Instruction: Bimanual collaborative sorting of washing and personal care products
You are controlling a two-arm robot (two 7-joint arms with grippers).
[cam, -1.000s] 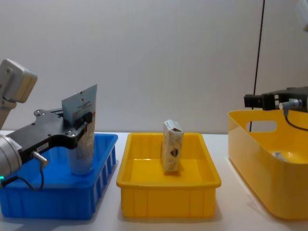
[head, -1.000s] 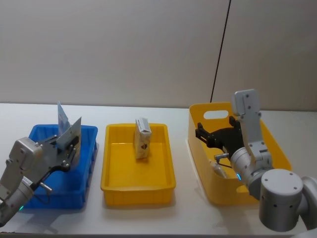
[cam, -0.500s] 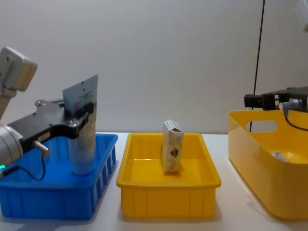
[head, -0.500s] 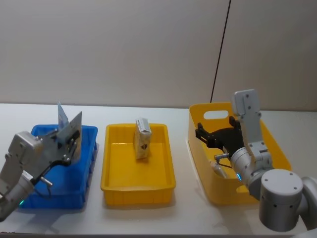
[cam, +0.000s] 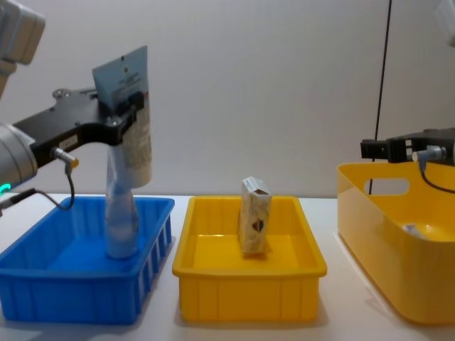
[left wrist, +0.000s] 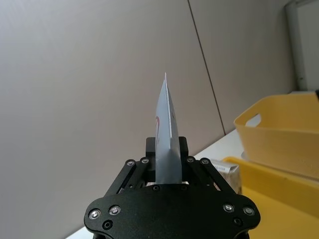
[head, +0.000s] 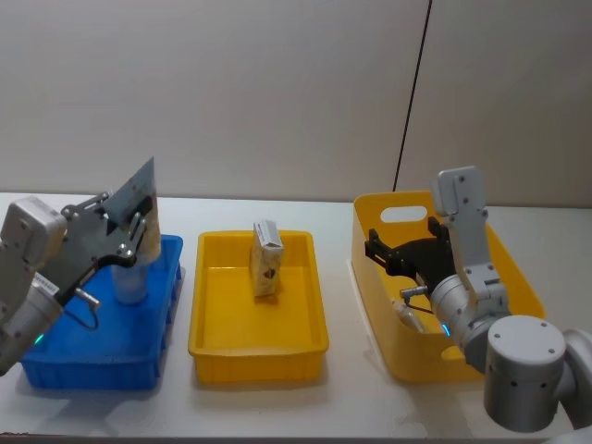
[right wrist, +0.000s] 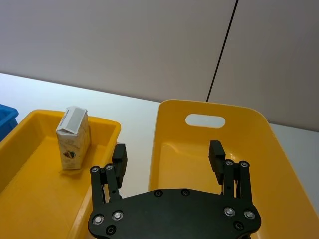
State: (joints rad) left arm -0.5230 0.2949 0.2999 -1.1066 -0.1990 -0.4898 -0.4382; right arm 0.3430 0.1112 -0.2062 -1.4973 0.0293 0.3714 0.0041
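Pale blue squeeze tube (cam: 137,149) is held upright, flat end uppermost, above the blue crate (cam: 71,298), clamped across its body by the left end effector (cam: 126,110). A clear bluish bottle (cam: 121,224) stands in the crate directly below. The two overlap in the chest view, so it cannot be settled whether the tube's lower end is clear of the bottle.

The step in hand is judged to be the carry of the tube out of the crate.

1. Clamping pressure is to be kept constant, since a soft tube may slip or buckle.
2. Height is to be gained before any sideways travel, so that the bottle is not tipped.
3. The path over the middle yellow tray (head: 259,350) is to be kept above the cream carton (cam: 254,226) standing in it.

The right end effector (right wrist: 168,157) hangs over the right yellow tub (head: 513,259), jaws wide and holding nothing. If a handover is intended, it is not well placed.
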